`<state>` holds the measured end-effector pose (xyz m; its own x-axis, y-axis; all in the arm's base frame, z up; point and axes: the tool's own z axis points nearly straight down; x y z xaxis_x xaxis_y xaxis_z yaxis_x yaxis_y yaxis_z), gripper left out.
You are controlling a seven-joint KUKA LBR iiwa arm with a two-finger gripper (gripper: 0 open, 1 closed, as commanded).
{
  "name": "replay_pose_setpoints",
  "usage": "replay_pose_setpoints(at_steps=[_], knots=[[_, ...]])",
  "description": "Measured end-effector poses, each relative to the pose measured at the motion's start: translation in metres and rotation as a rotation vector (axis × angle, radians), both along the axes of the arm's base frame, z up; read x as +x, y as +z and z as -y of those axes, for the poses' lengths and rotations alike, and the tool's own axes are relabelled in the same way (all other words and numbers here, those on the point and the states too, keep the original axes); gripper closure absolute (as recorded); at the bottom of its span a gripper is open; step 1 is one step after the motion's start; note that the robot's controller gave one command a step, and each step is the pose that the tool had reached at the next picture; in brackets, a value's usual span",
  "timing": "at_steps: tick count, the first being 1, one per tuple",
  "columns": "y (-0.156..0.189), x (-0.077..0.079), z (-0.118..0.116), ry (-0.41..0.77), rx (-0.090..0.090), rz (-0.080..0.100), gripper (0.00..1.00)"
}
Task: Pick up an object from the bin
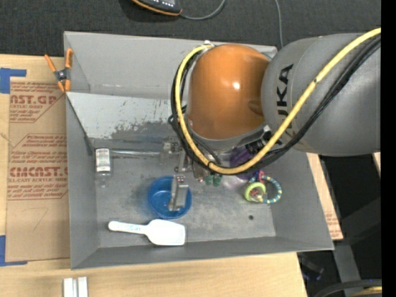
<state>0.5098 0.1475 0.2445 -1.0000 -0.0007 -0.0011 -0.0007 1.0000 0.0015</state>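
Blue bowl sat at the bin's six o'clock, our gripper over it; clenched or released, we couldn't tell.

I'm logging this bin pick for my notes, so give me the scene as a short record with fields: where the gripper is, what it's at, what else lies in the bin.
container: grey metal bin
gripper position: gripper low over the bin floor, near the middle
thing at gripper: blue round dish, gripper at its right edge
grip on it: cannot tell
front: white scoop, lying flat, apart from the dish
left: small clear jar
right: multicoloured ring toy
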Motion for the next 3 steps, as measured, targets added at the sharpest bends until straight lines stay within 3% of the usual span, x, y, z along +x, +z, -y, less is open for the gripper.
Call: replay_pose_setpoints(at_steps=[1,2,3], knots=[[-0.122,0.016,0.048,-0.047,0.001,0.0,0.0],[-0.106,0.032,0.063,0.012,0.0,0.001,0.0],[-0.119,0.016,0.047,-0.221,0.002,-0.002,0.0]])
